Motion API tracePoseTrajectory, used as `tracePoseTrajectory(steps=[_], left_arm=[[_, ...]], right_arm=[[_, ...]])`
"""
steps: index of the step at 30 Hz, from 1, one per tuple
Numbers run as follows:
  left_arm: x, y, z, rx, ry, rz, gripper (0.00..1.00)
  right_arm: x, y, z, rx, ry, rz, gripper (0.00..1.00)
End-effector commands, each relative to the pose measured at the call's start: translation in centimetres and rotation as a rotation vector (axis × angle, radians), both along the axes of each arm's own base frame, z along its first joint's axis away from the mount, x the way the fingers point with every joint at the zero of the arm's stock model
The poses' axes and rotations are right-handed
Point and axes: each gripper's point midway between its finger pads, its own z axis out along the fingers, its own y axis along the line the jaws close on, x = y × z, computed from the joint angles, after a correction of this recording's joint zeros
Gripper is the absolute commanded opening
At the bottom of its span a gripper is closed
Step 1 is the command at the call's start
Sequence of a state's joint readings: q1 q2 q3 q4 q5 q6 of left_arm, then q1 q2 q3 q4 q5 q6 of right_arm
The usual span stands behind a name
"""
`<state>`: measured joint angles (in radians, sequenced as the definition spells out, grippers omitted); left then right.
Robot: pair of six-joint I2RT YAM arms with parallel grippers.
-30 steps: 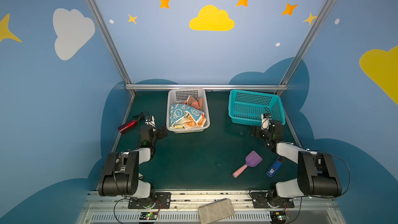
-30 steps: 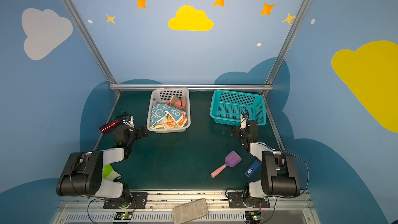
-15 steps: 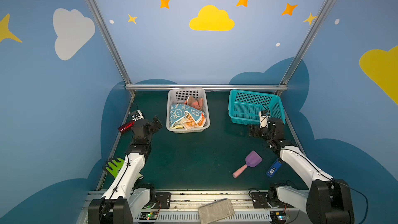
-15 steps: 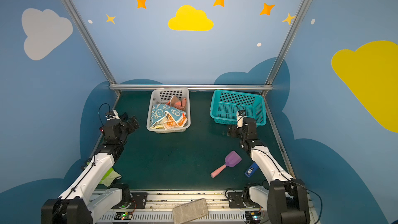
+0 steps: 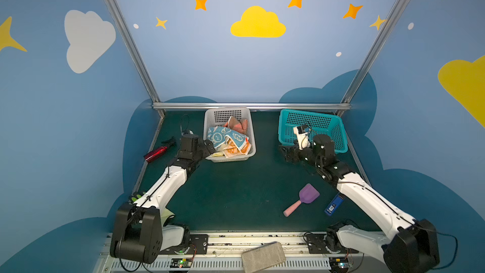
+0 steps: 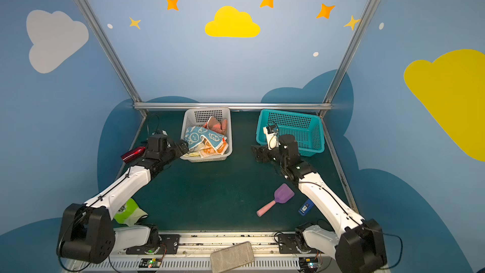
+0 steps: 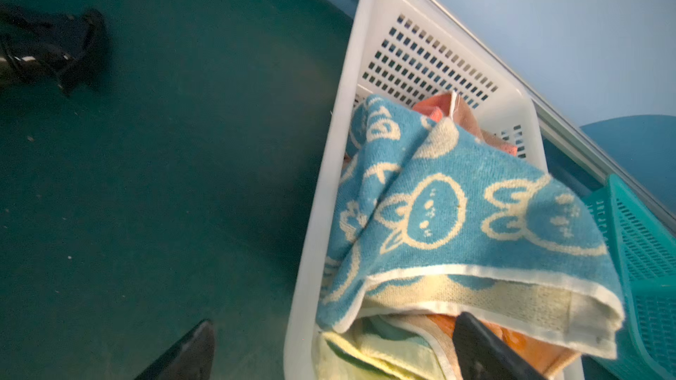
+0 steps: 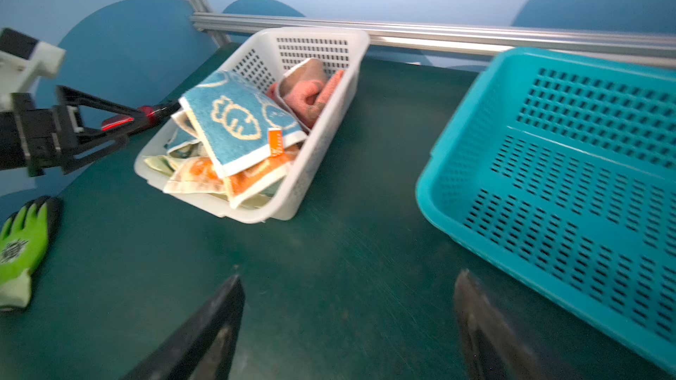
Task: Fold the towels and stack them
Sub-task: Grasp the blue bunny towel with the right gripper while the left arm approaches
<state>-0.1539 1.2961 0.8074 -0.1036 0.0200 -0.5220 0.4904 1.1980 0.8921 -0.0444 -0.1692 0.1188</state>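
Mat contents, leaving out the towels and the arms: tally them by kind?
Baskets: 2, white basket and teal basket
Bottle: 1
Glove: 1
Scoop: 1
Blue stick: 1
Total: 6

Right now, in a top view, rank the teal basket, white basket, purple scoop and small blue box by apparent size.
Largest: teal basket and white basket, nearly alike, the teal a bit wider, so not ranked.
Then: purple scoop.
Smallest: small blue box.
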Motion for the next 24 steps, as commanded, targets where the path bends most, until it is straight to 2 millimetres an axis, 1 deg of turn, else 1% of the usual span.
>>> tracePoseTrajectory(steps=[1,3,7,12,17,20,24], left_arm=[[0.5,-1.2,1.2,-0.037,-0.002,-0.018,1.00],[0.4,-1.3,0.9,-0.045,0.015,-0.016,1.00],[-0.2,-1.2,0.6,-0.052,0.042,0.000,1.00],[-1.1,-0.8,0.8,-0.047,0.062,0.014,1.00],[-2.1,-0.1,0.2,-0.033,0.094,0.038,1.00],[-2.6,0.2,-0.4,-0.034,0.105,0.052,1.00],[-2.6,0.3,-1.4,-0.049,0.126,0.056,1.00]], right_arm=[[0.2,4.4,0.5,-0.043,-0.008,0.111,0.85],[0.5,7.3,1.0,-0.074,-0.041,0.185,0.83],[2.0,12.3,1.1,-0.074,-0.037,0.229,0.76],[4.0,16.8,0.8,-0.075,-0.037,0.270,0.75],[5.3,20.3,-0.8,-0.117,-0.002,0.315,0.74],[6.2,21.7,-1.8,-0.142,0.011,0.328,0.74],[7.1,23.0,-3.3,-0.154,0.041,0.340,0.74]])
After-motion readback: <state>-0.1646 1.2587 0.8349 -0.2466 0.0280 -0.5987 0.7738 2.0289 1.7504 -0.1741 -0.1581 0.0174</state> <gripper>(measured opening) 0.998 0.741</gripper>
